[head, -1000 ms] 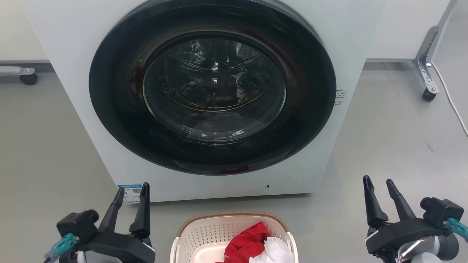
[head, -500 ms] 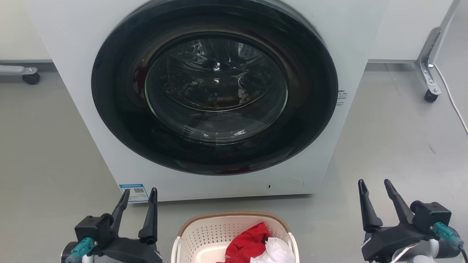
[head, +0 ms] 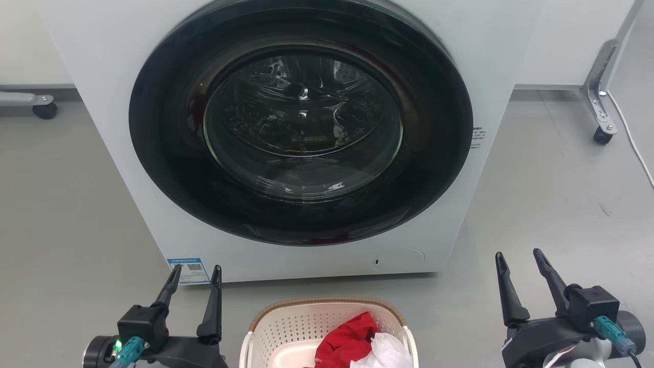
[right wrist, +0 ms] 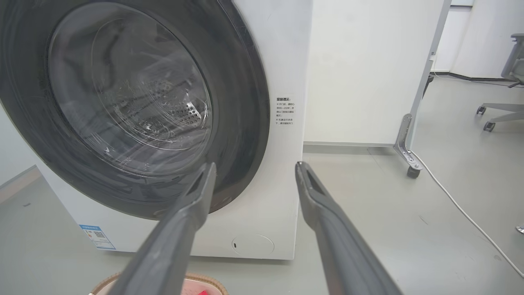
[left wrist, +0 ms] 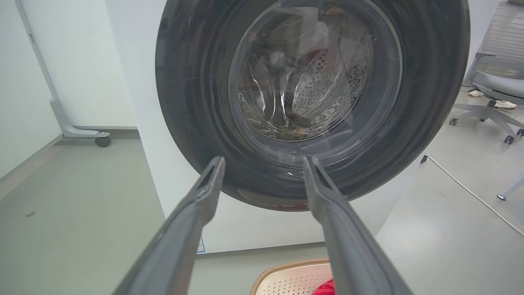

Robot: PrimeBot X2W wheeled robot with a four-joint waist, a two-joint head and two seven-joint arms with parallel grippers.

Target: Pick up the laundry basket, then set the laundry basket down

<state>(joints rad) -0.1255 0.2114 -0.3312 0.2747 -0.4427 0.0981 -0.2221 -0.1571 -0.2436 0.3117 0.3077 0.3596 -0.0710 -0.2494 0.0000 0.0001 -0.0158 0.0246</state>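
The laundry basket (head: 296,327) sits at bottom centre, on the floor (head: 536,179) before the washing machine (head: 92,61). The left gripper (head: 197,268) and right gripper (head: 517,253) flank it, jaws spread and empty. Each should probably descend squarely onto its side handle.

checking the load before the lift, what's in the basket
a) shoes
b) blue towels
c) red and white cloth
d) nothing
c: the basket holds a red cloth with a white cloth beside it.
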